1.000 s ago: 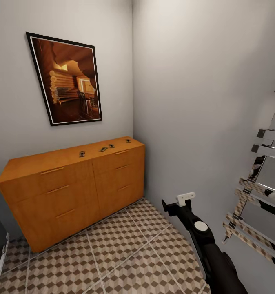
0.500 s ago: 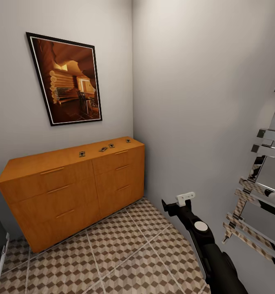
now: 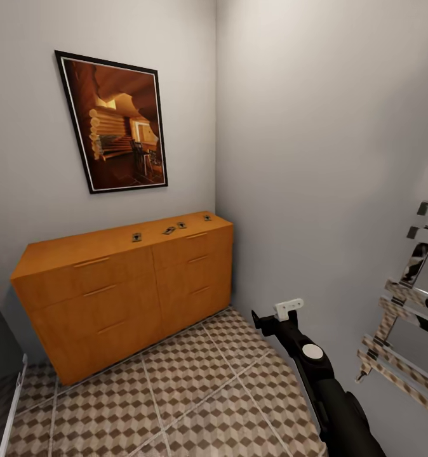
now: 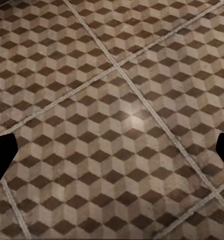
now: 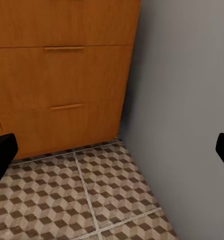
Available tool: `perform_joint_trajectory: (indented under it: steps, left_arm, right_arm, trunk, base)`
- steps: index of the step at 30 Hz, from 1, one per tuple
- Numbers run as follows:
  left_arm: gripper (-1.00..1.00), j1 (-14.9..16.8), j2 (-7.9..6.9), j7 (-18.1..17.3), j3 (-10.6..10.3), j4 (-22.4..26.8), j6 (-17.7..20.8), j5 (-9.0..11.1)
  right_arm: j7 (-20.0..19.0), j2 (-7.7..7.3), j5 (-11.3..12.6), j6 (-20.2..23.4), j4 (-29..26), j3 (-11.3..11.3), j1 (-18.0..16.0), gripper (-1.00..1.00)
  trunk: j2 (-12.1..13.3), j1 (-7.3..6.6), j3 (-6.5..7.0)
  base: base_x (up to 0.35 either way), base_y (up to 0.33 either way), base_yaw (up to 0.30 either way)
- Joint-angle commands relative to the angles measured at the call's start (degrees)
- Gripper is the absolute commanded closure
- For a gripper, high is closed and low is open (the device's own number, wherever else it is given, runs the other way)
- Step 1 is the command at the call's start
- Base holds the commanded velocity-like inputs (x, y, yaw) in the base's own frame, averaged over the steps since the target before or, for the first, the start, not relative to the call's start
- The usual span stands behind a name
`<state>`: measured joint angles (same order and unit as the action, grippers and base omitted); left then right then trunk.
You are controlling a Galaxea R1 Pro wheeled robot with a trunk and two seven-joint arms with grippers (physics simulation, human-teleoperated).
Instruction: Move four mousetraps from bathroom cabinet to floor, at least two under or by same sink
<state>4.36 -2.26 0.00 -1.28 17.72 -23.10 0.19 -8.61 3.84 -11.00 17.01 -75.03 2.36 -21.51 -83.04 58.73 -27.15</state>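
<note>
Facing the cabinet (image 3: 125, 285) in the corner, the robot had all four mousetraps on the cabinet top, none on the floor (image 3: 195, 393) yet: one (image 3: 136, 237) near the middle, two (image 3: 169, 230) (image 3: 181, 225) close together, one (image 3: 207, 218) by the wall-side end. Right gripper (image 3: 279, 315) hung low beside the cabinet, jaws spread, empty. Left gripper (image 4: 112, 150) pointed at floor tiles, fingers wide apart, empty. Traps looked light, stiff and thin, likely to skid on smooth wood. Best hold was probably across the board's long edges, clear of the wire. Sink was out of frame.
</note>
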Motion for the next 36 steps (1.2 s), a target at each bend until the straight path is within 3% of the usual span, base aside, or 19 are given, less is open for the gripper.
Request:
perform_joint_trajectory:
  steps: [1, 21, 36]
  left_arm:
    - [-1.0, 0.0, -0.02, 0.0, -0.1, -0.1, -0.2, 0.0]
    - [-1.0, 0.0, -0.02, 0.0, -0.1, -0.1, -0.2, 0.0]
    - [-1.0, 0.0, -0.02, 0.0, -0.2, -0.1, -0.2, 0.0]
  right_arm:
    - [-0.4, 0.03, -0.6, 0.3, -0.1, -0.1, 0.0, -1.0]
    - [-0.4, -0.01, -0.6, 0.3, -0.1, -0.1, 0.0, -1.0]
    - [-0.3, -0.06, -0.7, 0.2, -0.1, -0.2, 0.0, -1.0]
  trunk:
    - [0.0, 0.0, -0.1]
    - [0.0, 0.0, -0.62]
    - [0.0, 0.0, -0.63]
  base:
    - [0.0, 0.0, 0.19]
    - [0.0, 0.0, 0.224]
    - [0.127, -0.109, 0.039]
